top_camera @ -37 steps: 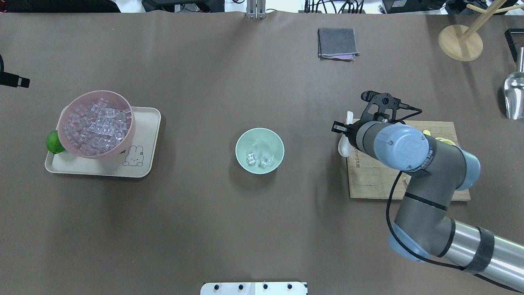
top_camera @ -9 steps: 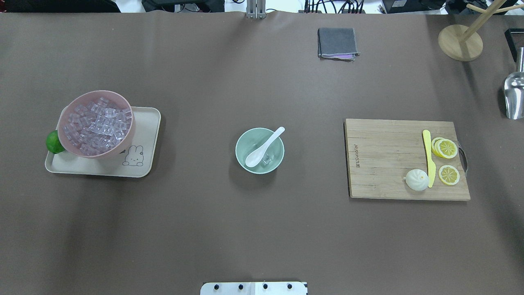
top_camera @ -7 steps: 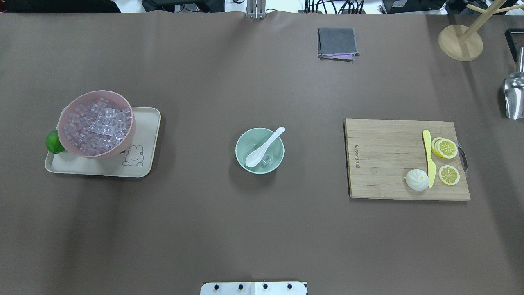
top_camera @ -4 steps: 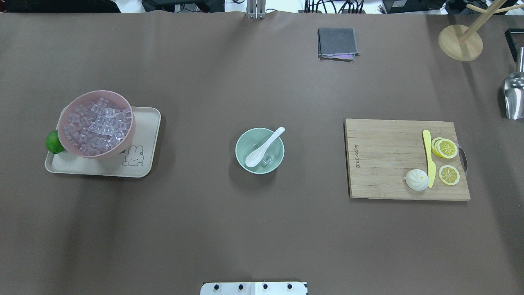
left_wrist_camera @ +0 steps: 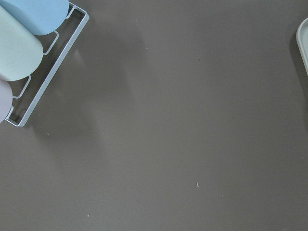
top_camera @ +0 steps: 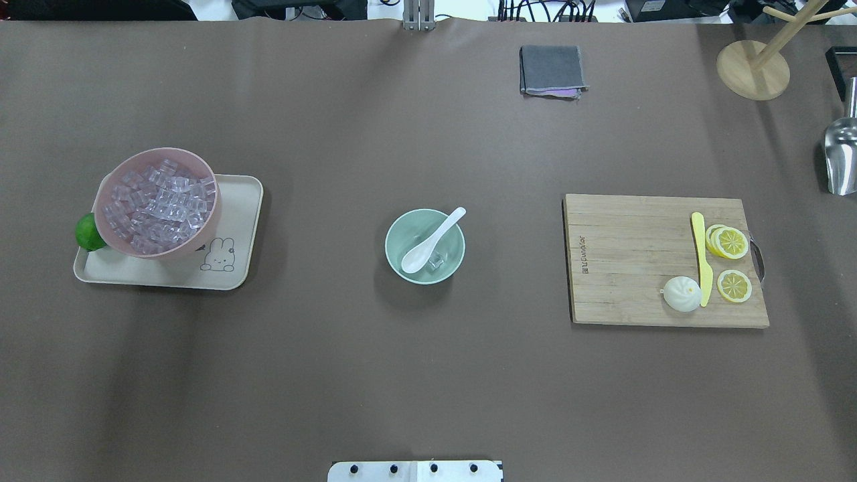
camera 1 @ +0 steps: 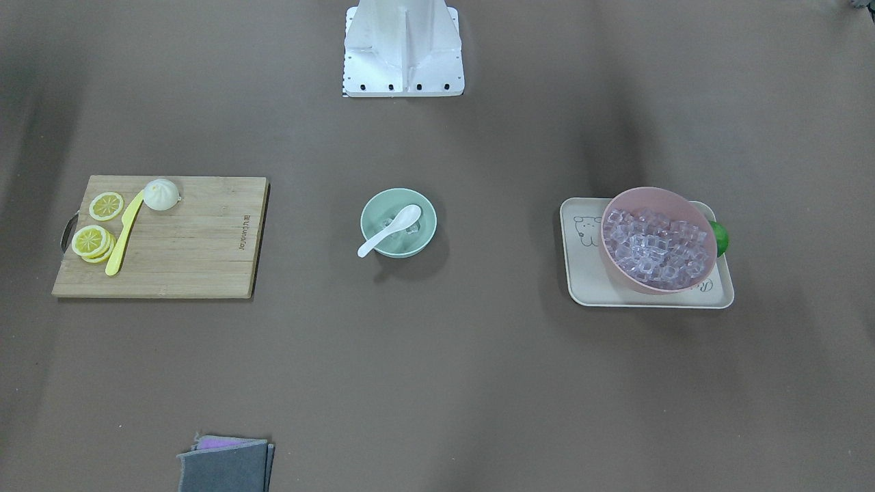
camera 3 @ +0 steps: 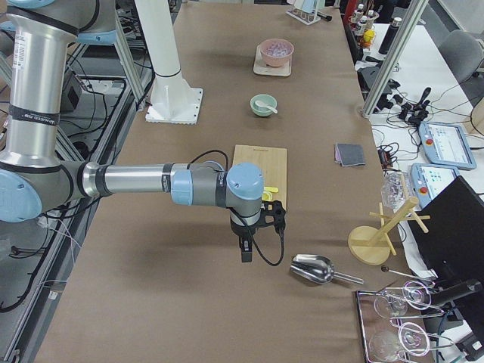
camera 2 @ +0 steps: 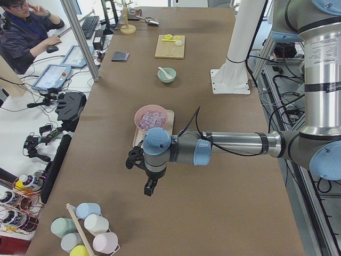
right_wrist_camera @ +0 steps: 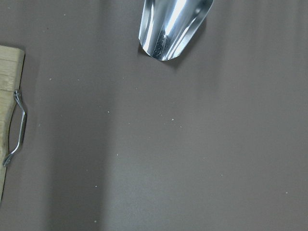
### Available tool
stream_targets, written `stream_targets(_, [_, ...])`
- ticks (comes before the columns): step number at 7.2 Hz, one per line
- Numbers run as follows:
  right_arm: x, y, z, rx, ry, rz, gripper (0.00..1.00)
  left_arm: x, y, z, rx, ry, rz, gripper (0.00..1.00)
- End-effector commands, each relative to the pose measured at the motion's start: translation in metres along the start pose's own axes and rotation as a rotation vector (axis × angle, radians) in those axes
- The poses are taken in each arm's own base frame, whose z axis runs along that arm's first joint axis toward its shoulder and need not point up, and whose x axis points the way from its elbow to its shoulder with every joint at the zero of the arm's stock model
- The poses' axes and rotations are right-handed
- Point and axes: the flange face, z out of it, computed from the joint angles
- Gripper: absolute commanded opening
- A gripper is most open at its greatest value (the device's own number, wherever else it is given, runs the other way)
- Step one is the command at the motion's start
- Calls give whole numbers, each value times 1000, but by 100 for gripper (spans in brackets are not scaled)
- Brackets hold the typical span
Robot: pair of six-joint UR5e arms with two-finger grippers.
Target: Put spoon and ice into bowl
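The white spoon (top_camera: pixel 432 241) lies in the mint-green bowl (top_camera: pixel 392 253) at the table's middle, scoop down inside and handle resting over the far right rim. A clear ice cube (top_camera: pixel 437 261) lies in the bowl beside the scoop. The front-facing view shows the same spoon (camera 1: pixel 389 230) and bowl (camera 1: pixel 372 205). Both arms are pulled back off the overhead view. My left gripper (camera 2: pixel 151 188) hangs over bare table past the tray, and my right gripper (camera 3: pixel 245 251) hangs beyond the cutting board. I cannot tell whether either is open or shut.
A pink bowl (top_camera: pixel 207 234) heaped with ice cubes (top_camera: pixel 159 206) stands on a beige tray (top_camera: pixel 234 201) at left, a lime beside it. A cutting board (top_camera: pixel 622 268) at right holds a yellow knife (top_camera: pixel 699 258), lemon slices and a bun. A metal scoop (top_camera: pixel 840 157) and a grey cloth (top_camera: pixel 551 69) lie farther off.
Five seconds ago my right arm held the spoon by the cutting board; since then the spoon has come to rest in the mint bowl and the arm has left the overhead view. Nothing moved in the last second.
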Motion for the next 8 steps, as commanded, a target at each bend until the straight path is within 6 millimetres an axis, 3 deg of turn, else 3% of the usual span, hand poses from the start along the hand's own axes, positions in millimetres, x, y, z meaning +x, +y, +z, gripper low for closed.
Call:
stream_targets(1, [-1,-1,0,1,-5,-1,100,1,-1,-1,1,-1,1,99])
stream_targets(8, [-5,-2,1,2,-27,-6,100,2,-1,-3,4,-1,5,99])
